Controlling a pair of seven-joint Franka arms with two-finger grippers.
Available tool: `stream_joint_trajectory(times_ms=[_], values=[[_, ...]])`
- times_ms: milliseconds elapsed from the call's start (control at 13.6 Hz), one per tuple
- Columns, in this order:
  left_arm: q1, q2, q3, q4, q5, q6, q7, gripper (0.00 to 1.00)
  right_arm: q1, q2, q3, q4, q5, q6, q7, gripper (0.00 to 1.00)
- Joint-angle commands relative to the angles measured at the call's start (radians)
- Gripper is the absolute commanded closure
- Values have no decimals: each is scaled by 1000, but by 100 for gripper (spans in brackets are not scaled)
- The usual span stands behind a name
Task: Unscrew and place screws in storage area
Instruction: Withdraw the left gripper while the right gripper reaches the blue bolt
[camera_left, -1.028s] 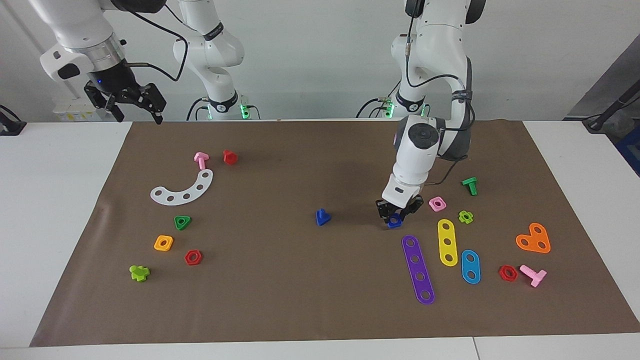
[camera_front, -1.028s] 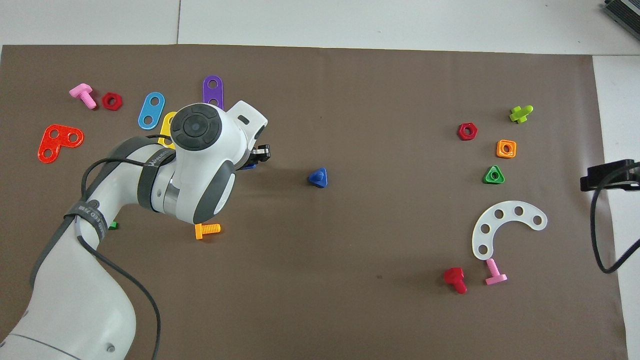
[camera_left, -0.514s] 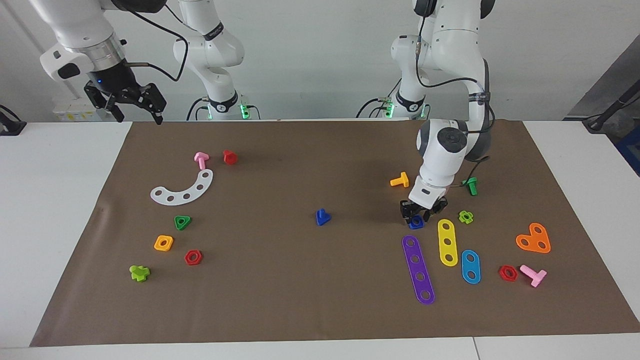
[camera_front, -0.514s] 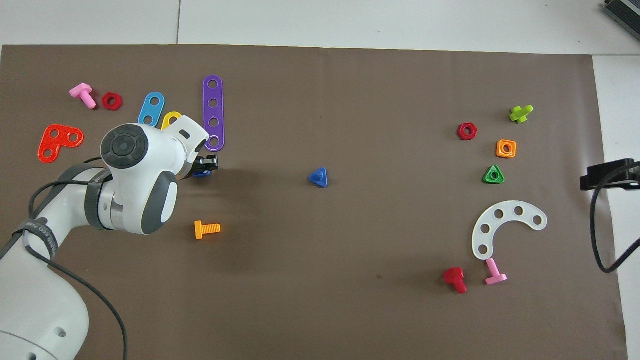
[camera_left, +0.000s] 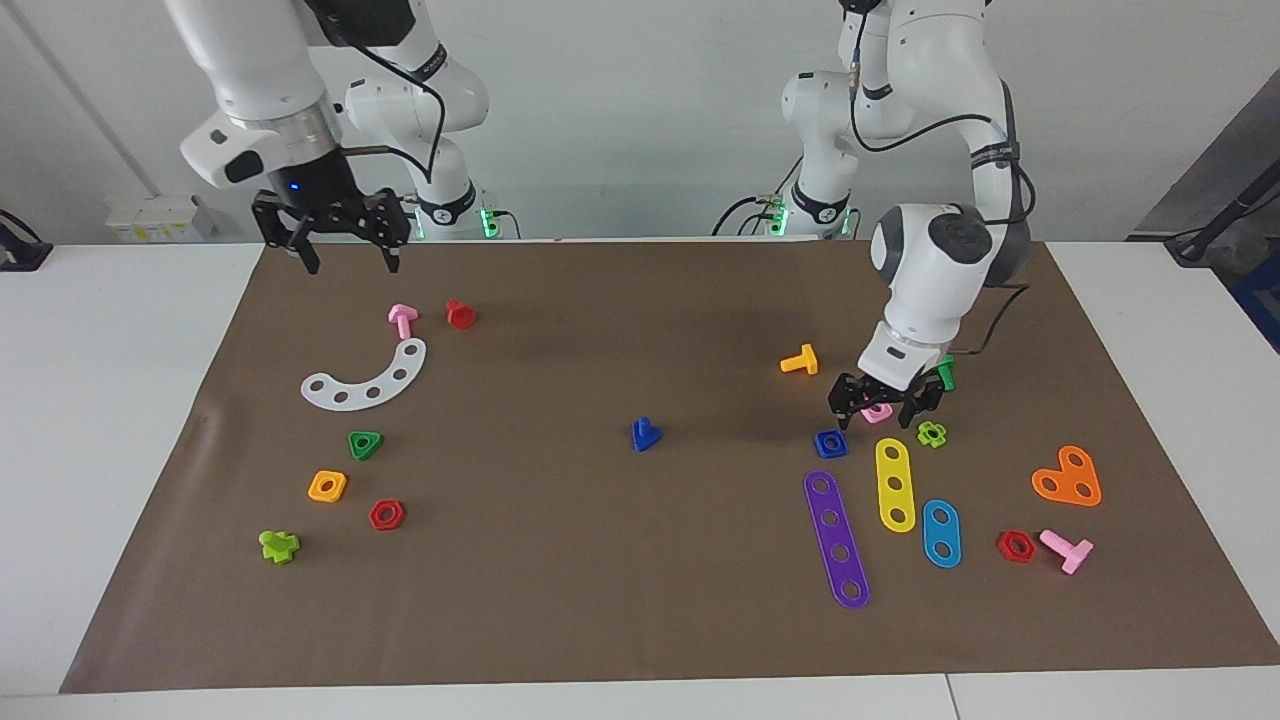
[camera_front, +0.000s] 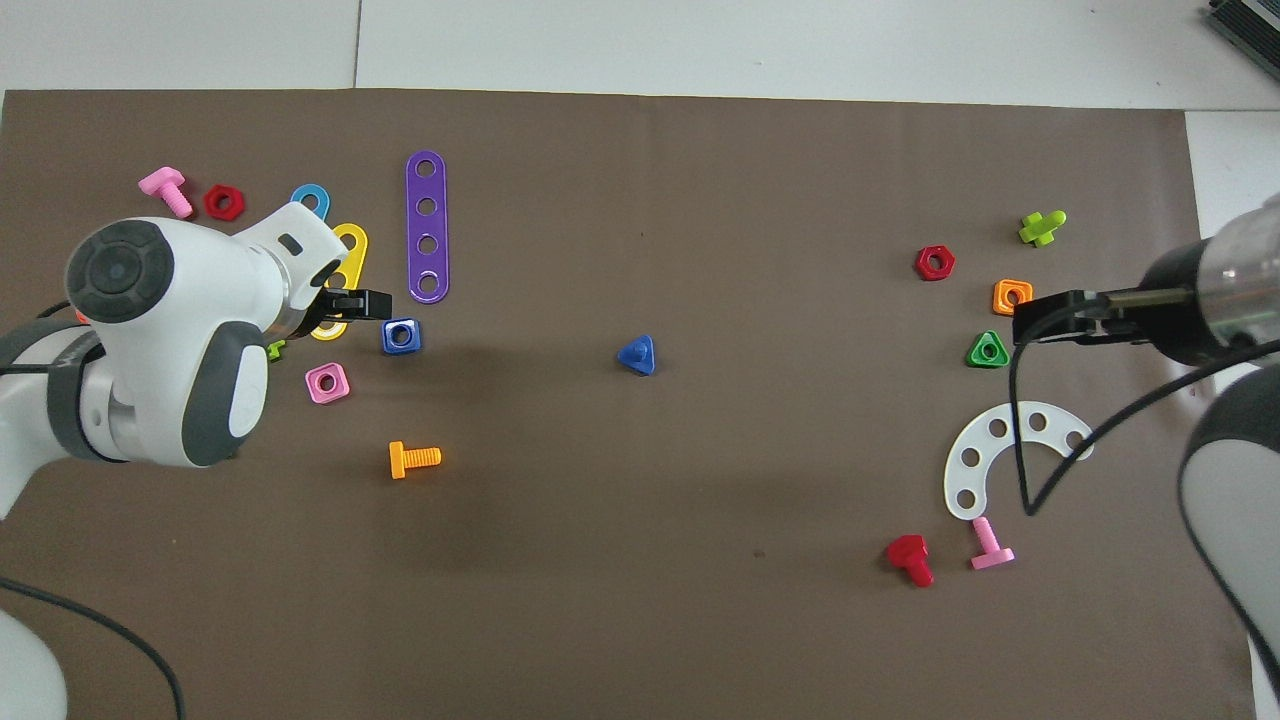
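The left gripper is seen with fingers apart and empty, raised over the pink nut. The blue square nut lies released on the mat, beside the purple strip. The blue bolt, mid-mat, is judged nearer this arm. The right gripper, fingers apart, moves high over the mat's right part.

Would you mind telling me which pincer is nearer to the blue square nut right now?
The left pincer. It hangs open, raised just beside the blue square nut, over the pink square nut. The right pincer is up in the air at the mat's right-arm end.
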Motion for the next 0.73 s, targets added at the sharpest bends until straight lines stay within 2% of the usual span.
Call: stream_joint_trajectory(times_ms=[0, 147, 294, 514, 661], values=[[46, -42, -9, 114, 18, -181, 91, 0, 110, 43, 0, -60, 50, 128, 133, 0], [74, -42, -7, 249, 16, -339, 120, 0, 206, 141, -1, -60, 73, 255, 235, 0], [101, -65, -6, 348, 15, -443, 143, 0, 303, 248, -2, -60, 72, 392, 332, 0], [127, -126, -1, 401, 12, -539, 194, 0, 363, 364, -2, -49, 55, 542, 388, 2], [154, -170, -1, 403, 12, -591, 240, 0, 382, 430, -2, -37, 30, 605, 389, 4]])
